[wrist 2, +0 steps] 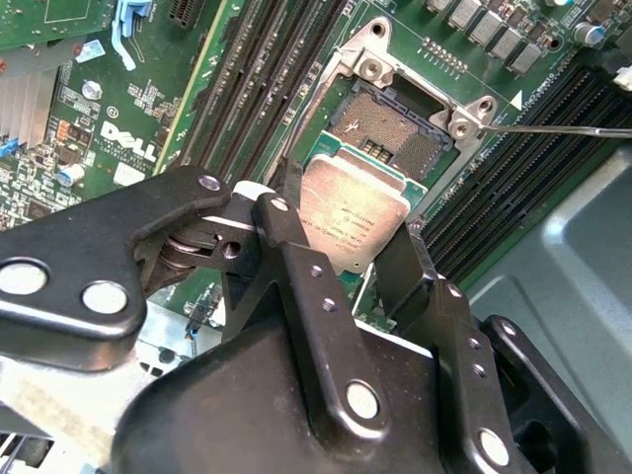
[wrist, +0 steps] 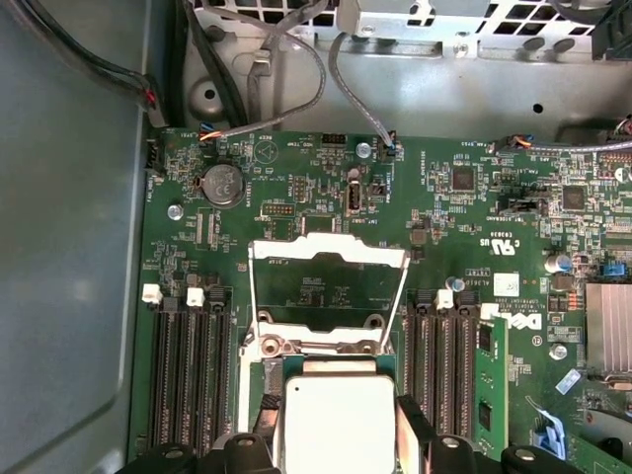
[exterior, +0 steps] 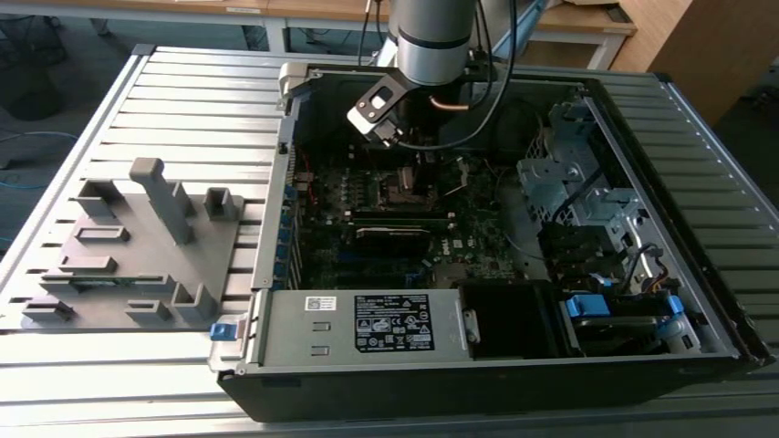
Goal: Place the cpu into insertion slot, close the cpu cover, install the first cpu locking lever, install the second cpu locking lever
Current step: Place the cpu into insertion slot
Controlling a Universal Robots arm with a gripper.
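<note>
Gripper (wrist 2: 348, 242) is clenched on the cpu (wrist 2: 351, 212), just short of the bare insertion slot (wrist 2: 390, 123) ahead of its fingertips. Beyond it, the cpu cover (wrist: 326, 250) stands raised. Seemingly 0 of 4 steps are finished.

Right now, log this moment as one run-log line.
tool: shut on cpu | cpu: beside bare socket, not seated | cpu cover: raised open

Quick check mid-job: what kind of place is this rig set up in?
Probably a robotics lab or workshop bench: an opened desktop computer case lies on a slatted metal table, a grey parts fixture sits beside it, and wooden desks stand behind. The tool holds the cpu near the open socket.
</note>
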